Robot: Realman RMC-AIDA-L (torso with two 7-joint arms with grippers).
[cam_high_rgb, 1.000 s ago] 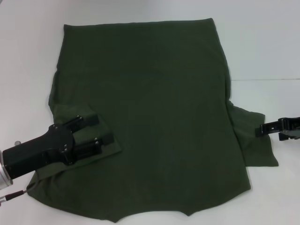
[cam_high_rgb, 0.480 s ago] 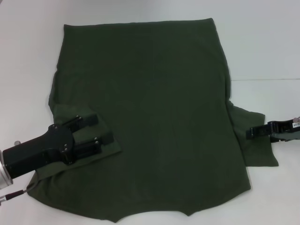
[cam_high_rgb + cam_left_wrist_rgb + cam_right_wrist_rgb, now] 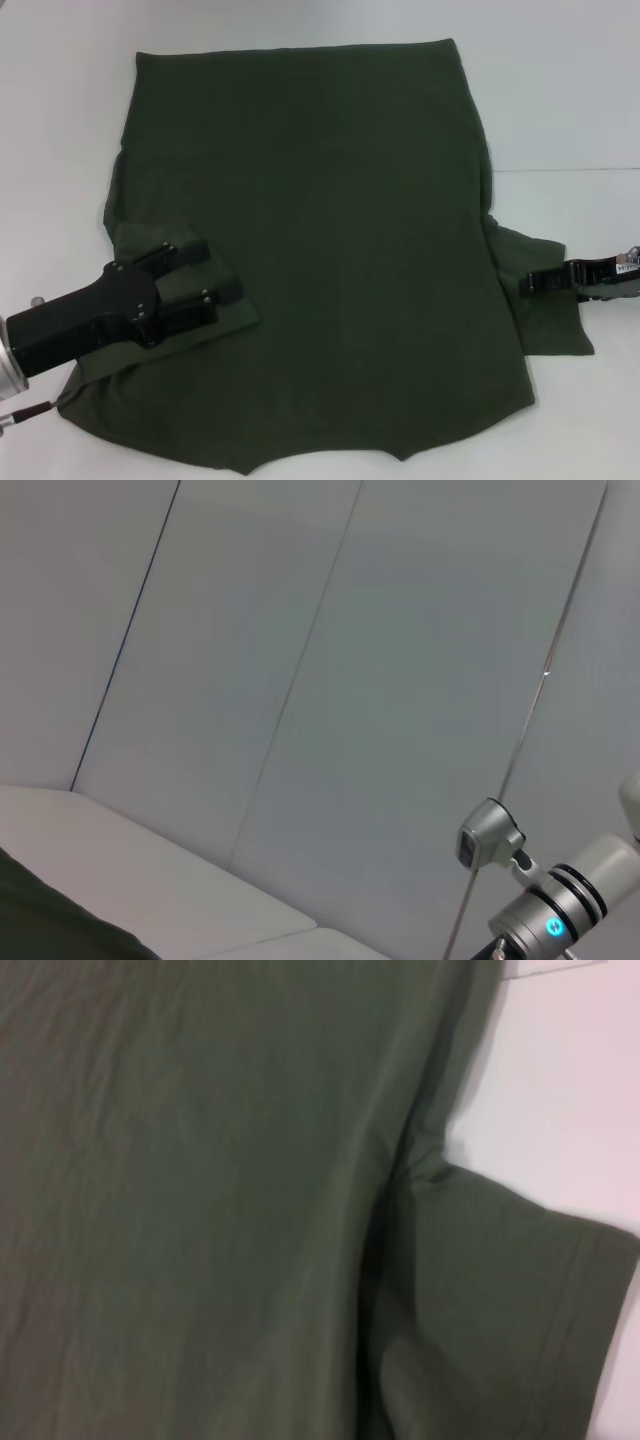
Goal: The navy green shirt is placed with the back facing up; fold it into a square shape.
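The navy green shirt (image 3: 330, 230) lies flat on the white table, hem at the far side and collar toward me. Its left sleeve (image 3: 215, 325) is folded in over the body. My left gripper (image 3: 212, 276) is held above that folded sleeve, open, with fabric showing between the fingers. My right gripper (image 3: 528, 283) reaches in from the right, low over the spread right sleeve (image 3: 555, 330), its tip near the sleeve seam. The right wrist view shows the shirt body (image 3: 200, 1200) and that sleeve (image 3: 500, 1310). The left wrist view shows only a dark corner of the shirt (image 3: 40, 925).
The white table (image 3: 560, 100) surrounds the shirt, with a seam line on the right (image 3: 570, 170). Grey wall panels (image 3: 300, 680) fill the left wrist view, with a silver arm joint (image 3: 560, 920) at one corner.
My right gripper has moved left, from over the sleeve's outer edge to nearer its seam. The left gripper has hardly moved.
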